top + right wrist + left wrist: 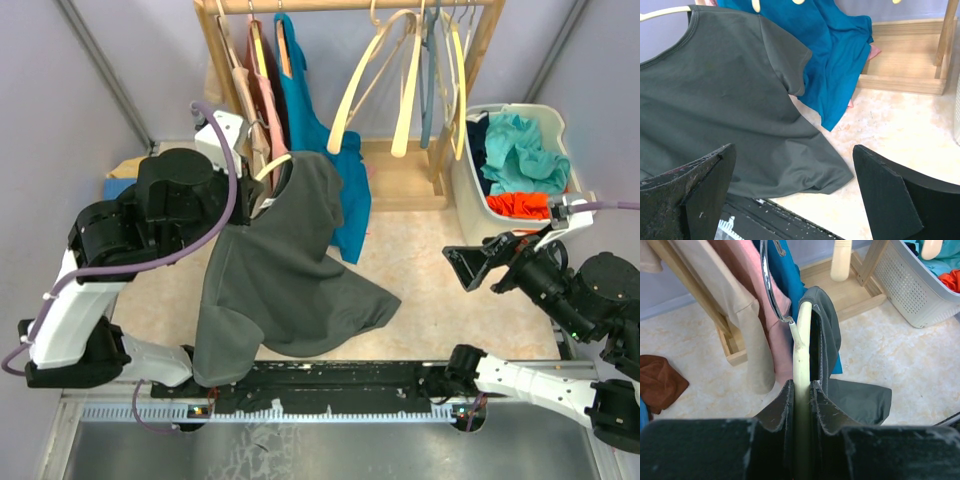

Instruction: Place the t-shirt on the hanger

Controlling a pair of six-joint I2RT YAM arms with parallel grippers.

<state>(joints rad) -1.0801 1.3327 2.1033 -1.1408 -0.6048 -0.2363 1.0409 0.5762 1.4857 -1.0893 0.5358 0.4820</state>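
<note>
Beige mottled stone-look table [430, 270] between plain lilac-grey walls [60, 120] carries a wooden clothes rack [400, 185] along its far edge, where a teal-blue shirt [310, 120], a pink garment [268, 90] and several bare pale hangers [375, 80] hang. The left gripper [801, 390], raised over the table's left half just in front of the rack, has its fingers pinched tight on one arm of the hanger [802, 365], whose silver hook points toward the rack. The t-shirt [290, 260] drapes from that hanger, pale wood showing at its neck opening, and its hem spills down to the black strip [330, 385] along the near edge. The right gripper [495, 255] hovers over the right half with its jaws spread wide and nothing between them, facing the shirt across bare tabletop. A white perforated basket [470, 190] stands at the far right corner, holding crumpled teal cloth [520, 150] and orange cloth [520, 205]. A brown cloth [660, 380] lies at the left edge.
</note>
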